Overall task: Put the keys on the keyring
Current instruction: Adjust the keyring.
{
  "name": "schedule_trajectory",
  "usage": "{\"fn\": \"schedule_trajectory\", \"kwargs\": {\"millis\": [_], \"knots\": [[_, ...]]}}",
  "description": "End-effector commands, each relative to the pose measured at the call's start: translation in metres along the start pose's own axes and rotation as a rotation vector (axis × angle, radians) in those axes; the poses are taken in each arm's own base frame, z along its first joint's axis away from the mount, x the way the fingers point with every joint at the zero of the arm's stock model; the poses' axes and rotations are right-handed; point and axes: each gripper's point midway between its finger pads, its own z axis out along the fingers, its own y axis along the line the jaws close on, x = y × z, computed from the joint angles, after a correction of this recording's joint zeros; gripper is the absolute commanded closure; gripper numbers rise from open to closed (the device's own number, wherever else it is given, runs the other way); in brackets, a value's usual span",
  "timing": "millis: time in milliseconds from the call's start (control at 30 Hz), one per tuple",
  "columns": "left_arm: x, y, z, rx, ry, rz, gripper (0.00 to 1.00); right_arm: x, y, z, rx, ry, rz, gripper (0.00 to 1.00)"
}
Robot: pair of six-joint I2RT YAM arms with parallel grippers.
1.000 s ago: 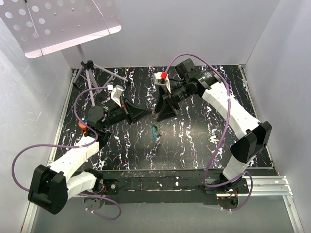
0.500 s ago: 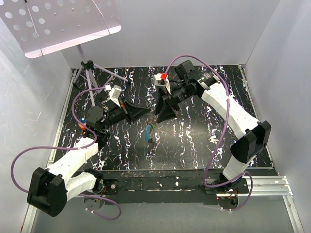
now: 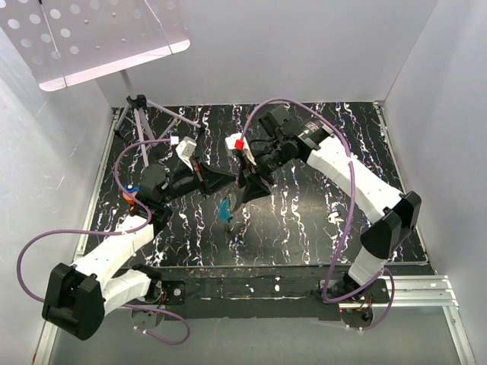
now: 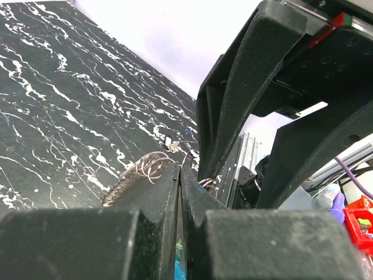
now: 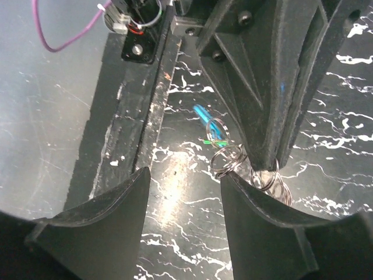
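Observation:
My left gripper (image 4: 180, 166) is shut on the keyring (image 4: 148, 168), a cluster of thin silvery wire loops that sticks out on both sides of its tips. In the right wrist view the loops (image 5: 226, 161) hang at the left gripper's tip, and a blue key (image 5: 203, 113) and a green bit dangle from them above the table. In the top view the keys (image 3: 225, 209) hang below the left gripper (image 3: 234, 181). My right gripper (image 5: 183, 175) (image 3: 241, 195) is open and empty, its right finger (image 5: 262, 221) close beside the loops. It sits tip to tip with the left gripper.
The black marbled table (image 3: 304, 220) lies under both arms. A small tripod (image 3: 135, 114) stands at the back left. An orange and blue item (image 3: 131, 190) lies by the left arm. White walls close in the sides and back.
My right gripper has moved left and toward the near edge, closing in on the left gripper's tip. The hanging keys have swung slightly left.

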Motion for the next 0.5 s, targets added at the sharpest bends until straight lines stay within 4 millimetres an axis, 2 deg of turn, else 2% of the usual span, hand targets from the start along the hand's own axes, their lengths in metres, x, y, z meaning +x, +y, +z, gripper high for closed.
{"fn": "schedule_trajectory", "kwargs": {"millis": [0,333,467], "knots": [[-0.029,-0.007,-0.002,-0.019,-0.071,0.122,1.00,0.001,0.021,-0.017,0.045,0.046,-0.067,0.40],[-0.025,-0.030,-0.010,0.092,-0.020,0.284,1.00,0.016,0.015,-0.058,0.104,-0.036,0.014,0.37],[-0.023,-0.029,-0.011,0.087,-0.006,0.308,1.00,0.020,0.010,-0.073,0.130,-0.090,0.058,0.37]]}}
